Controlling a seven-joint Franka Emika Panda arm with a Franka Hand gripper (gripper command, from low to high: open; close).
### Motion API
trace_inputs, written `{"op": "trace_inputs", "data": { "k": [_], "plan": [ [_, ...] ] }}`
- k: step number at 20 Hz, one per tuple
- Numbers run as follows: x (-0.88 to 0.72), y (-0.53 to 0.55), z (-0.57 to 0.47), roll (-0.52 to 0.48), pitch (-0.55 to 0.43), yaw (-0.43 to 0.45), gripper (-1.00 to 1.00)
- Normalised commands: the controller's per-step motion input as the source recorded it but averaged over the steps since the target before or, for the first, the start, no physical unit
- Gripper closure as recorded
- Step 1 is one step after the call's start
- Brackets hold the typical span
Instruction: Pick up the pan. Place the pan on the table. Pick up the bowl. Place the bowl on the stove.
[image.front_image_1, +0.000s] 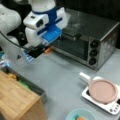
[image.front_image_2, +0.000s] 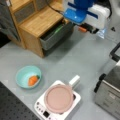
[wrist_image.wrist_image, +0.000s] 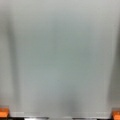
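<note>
End effector (image.front_image_1: 47, 50) hangs above bare grey bench (image.front_image_1: 62, 75), up by the toaster oven (image.front_image_1: 87, 42), with nothing in its grip; the wrist view shows orange fingertips (wrist_image.wrist_image: 3, 112) at the lower corners, spread wide over empty bench. Pan (image.front_image_1: 103, 90) sits on the stove (image.front_image_1: 112, 107), well apart from the end effector toward a front view's lower right, its white handle pointing back toward the arm. Bowl (image.front_image_2: 28, 76), holding an orange item, rests on the bench just beside the stove.

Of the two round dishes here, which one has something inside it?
The teal bowl on the table: an orange piece lies in it. The pink pan sits empty on the stove. The hand is far from both.
</note>
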Motion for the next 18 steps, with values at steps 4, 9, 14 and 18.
{"op": "trace_inputs", "data": {
  "k": [4, 9, 14, 18],
  "plan": [
    [0.19, 0.06, -0.01, 0.009, -0.009, 0.046, -1.00],
    [0.22, 0.11, -0.03, 0.002, 0.004, 0.035, -1.00],
    [0.23, 0.14, -0.12, 0.012, 0.018, 0.016, -1.00],
    [0.22, 0.17, -0.18, 0.049, 0.052, -0.012, -1.00]
  ]
}}
